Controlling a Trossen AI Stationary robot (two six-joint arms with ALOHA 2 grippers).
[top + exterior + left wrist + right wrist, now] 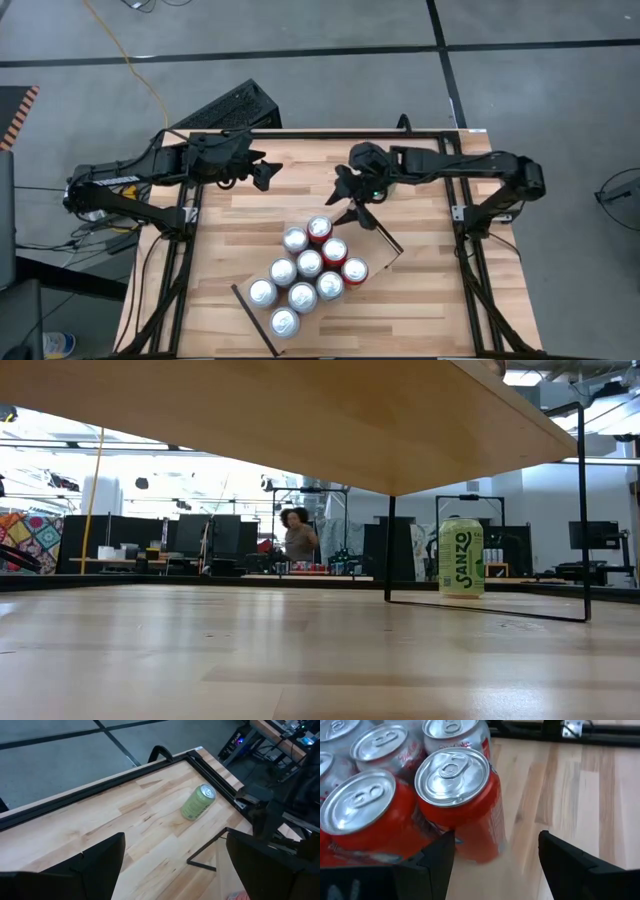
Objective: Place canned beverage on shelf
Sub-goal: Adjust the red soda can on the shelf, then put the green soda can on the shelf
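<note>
Here, round metal-topped cans crowd pale wood shelf — smooth

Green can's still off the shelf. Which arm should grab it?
Right, probably. The green can stands at the table's far right corner, on that arm's side; the right gripper is open, above the shelved cans. The left gripper would have to reach across.

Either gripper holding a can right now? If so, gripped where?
Nothing held. Right gripper is open, empty, beside a red can on the shelf. Left gripper is open too, empty, over the bare tabletop.
</note>
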